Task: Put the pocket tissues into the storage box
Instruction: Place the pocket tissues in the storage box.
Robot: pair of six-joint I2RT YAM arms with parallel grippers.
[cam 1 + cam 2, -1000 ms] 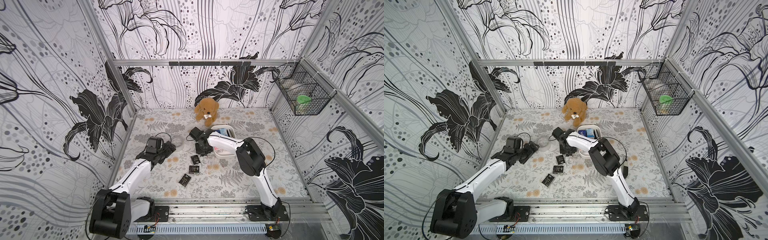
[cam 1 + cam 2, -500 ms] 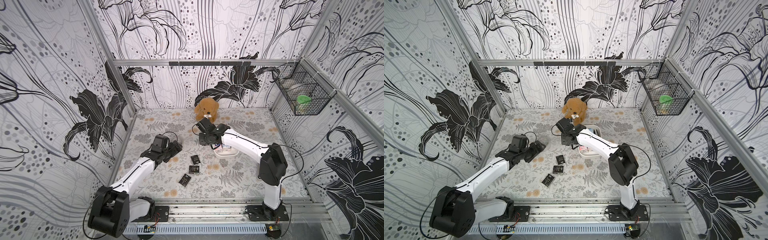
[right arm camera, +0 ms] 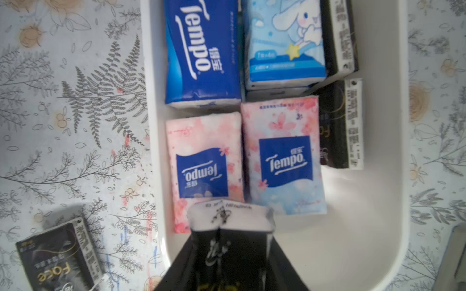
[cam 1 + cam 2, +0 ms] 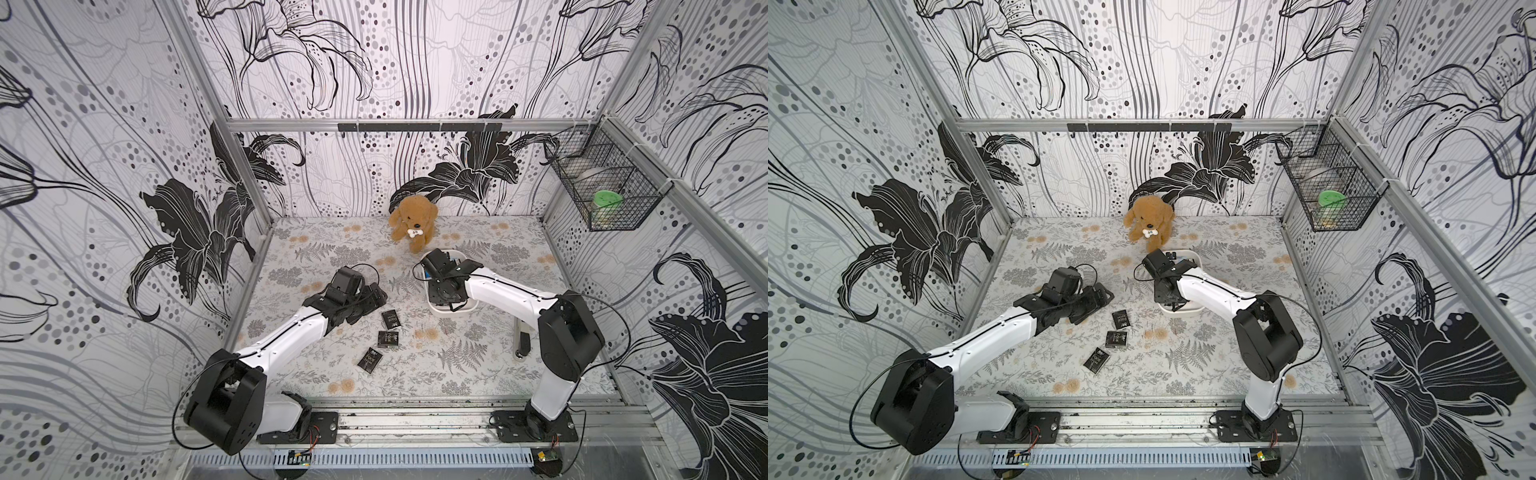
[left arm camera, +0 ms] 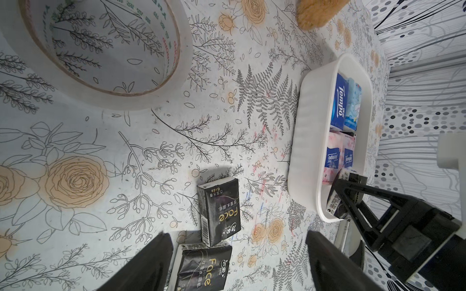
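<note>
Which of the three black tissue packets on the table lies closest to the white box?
The packet at the row's far end, beside the left gripper; both others lie farther from the box.

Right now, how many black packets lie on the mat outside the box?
3, in a row: near packet, middle packet, far packet closest to the storage box. The left arm may hide more.

I saw the storage box [image 5: 306, 141] as smooth, faintly shiny white plastic. The pocket tissues [image 3: 201, 50] wore glossy, crinkled film wrappers. The tape roll [image 5: 182, 60] looked clear and slick, the plush dog [image 4: 413, 222] fuzzy, the table cover [image 4: 478, 374] matt.
</note>
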